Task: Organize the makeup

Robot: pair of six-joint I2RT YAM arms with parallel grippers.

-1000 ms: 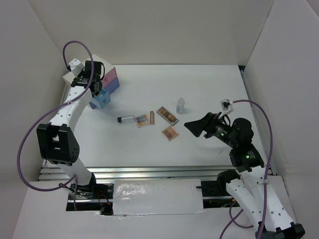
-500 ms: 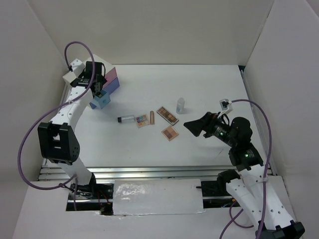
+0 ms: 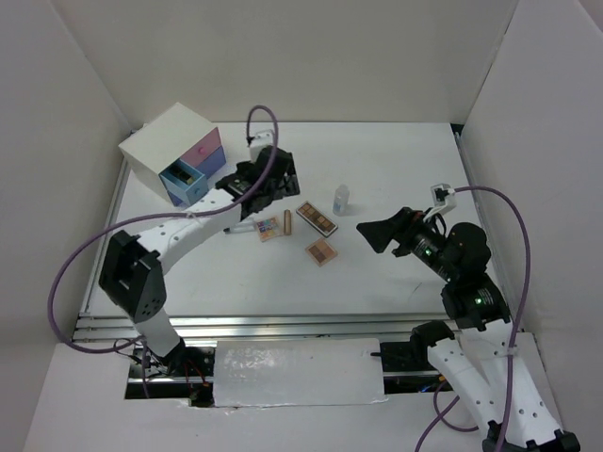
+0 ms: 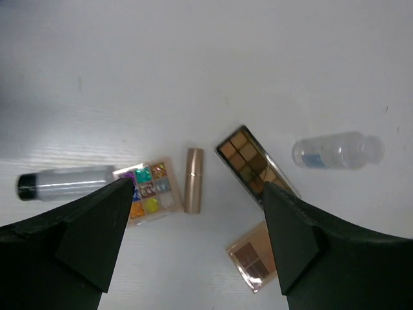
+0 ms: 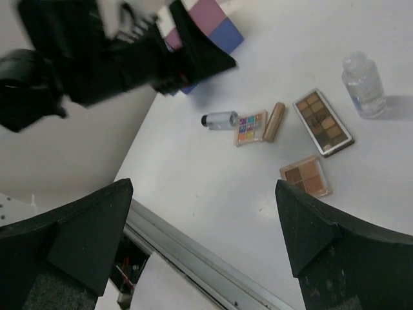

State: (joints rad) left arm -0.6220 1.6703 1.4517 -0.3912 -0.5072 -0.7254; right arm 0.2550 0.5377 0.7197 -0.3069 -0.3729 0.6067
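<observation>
- Progress looks early: your makeup lies loose mid-bench (image 3: 396, 151): tube (image 4: 64, 182), multicoloured palette (image 4: 148, 198), lipstick (image 4: 193, 179), long brown palette (image 4: 255, 165), small tan palette (image 4: 253, 265), bottle (image 4: 339, 152).
- Blue drawer (image 3: 186, 181) of white box (image 3: 170, 141) stands open; something dark is visible inside.
- Left pincer (image 4: 197, 186) hangs wide and empty over the lipstick; right pincer (image 5: 203, 186) wide, empty, off to the side.
- Writing: none you can read.

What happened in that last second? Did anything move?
The left arm swung from the box rightward to hang over the makeup, its jaws now wide open and empty. The makeup and the box stayed put; the right arm barely shifted.
</observation>
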